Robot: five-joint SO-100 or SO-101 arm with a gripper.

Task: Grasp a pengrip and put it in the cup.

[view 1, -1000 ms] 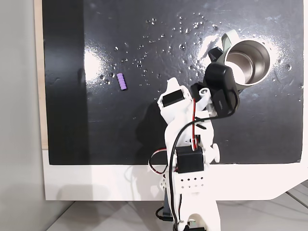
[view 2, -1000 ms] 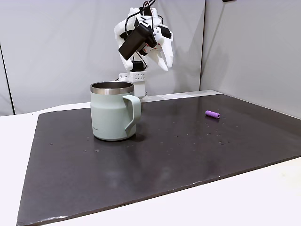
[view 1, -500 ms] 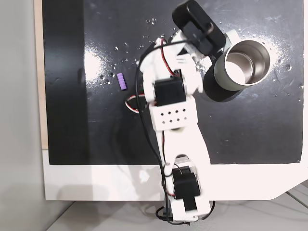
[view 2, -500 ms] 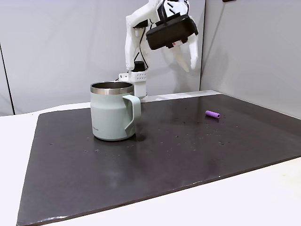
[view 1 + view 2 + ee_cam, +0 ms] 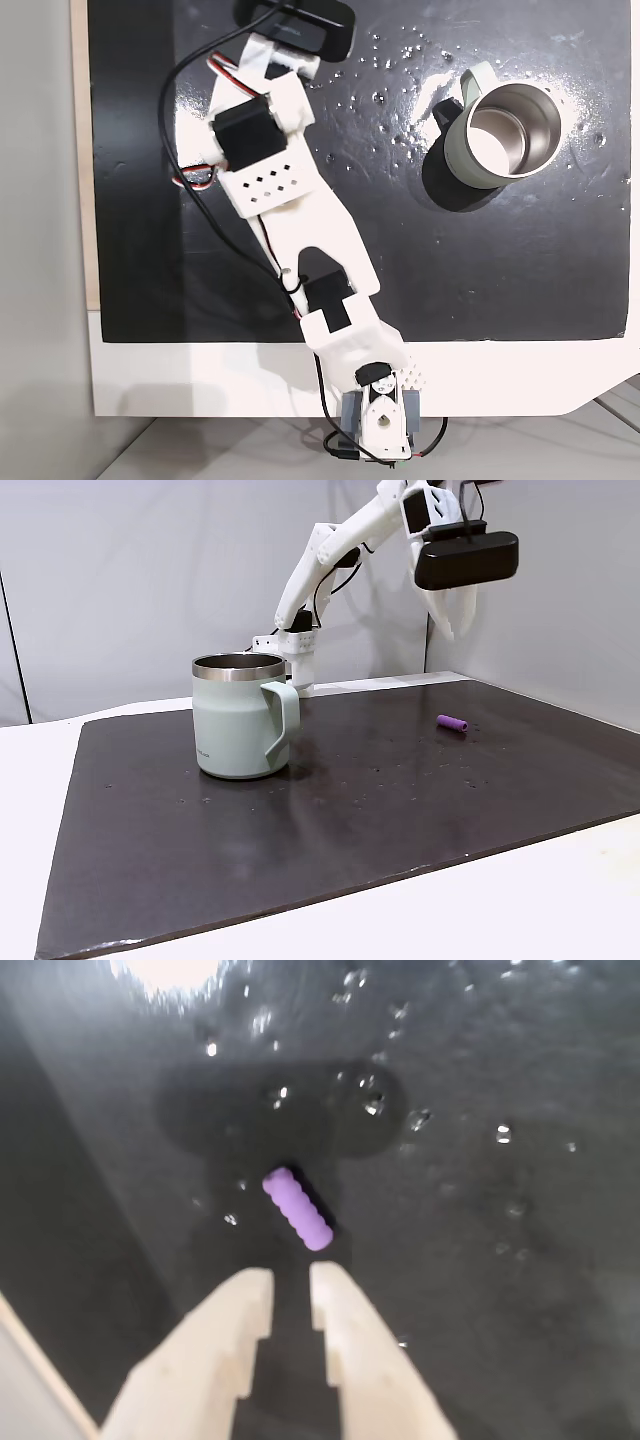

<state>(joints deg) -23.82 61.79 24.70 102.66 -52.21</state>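
Gripper [image 5: 290,1285] empty, fingers slightly apart above mat; pengrip [image 5: 297,1209] looks light, soft, prone to roll — grasp across mid-length.

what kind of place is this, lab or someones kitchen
Most likely a small robot test bench, not a kitchen: a white arm bolted at the edge of a black mat, plain grey partition walls, and just a mug and pengrip laid out.

Pengrip [image 5: 297,1208] flat — cup [image 5: 240,717] upright
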